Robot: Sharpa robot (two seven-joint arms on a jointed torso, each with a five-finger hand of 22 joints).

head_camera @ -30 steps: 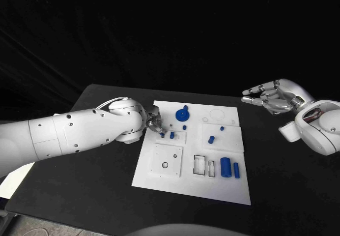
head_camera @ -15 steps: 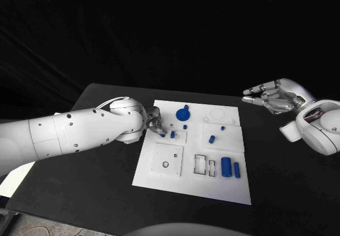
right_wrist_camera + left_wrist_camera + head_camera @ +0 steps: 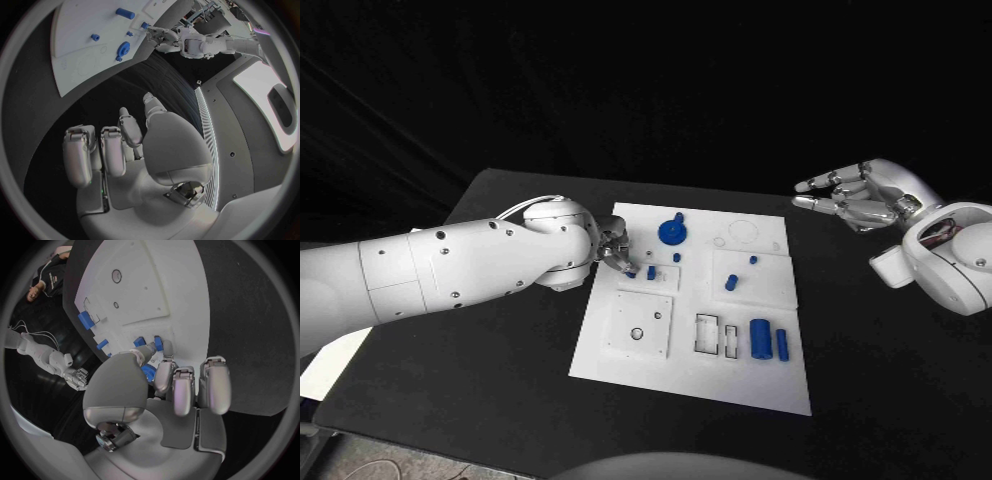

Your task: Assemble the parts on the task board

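Note:
The white task board (image 3: 733,385) lies mid-table. My left hand (image 3: 620,258) hovers over its small raised plate (image 3: 664,283) near the left edge. Thumb and fingers pinch a small blue peg (image 3: 149,373), and the fingertips (image 3: 166,348) hover beside one short blue peg (image 3: 649,272) standing there. A blue gear (image 3: 672,234) sits just behind the hand. My right hand (image 3: 855,198) hangs in the air off the board's back right corner, fingers half bent and apart, holding nothing.
More blue pegs (image 3: 730,283) stand on the right-hand plate. Two blue cylinders (image 3: 760,340) lie near the slots at the front right. A square plate with a ring (image 3: 640,333) sits at the front left. Black table surrounds the board.

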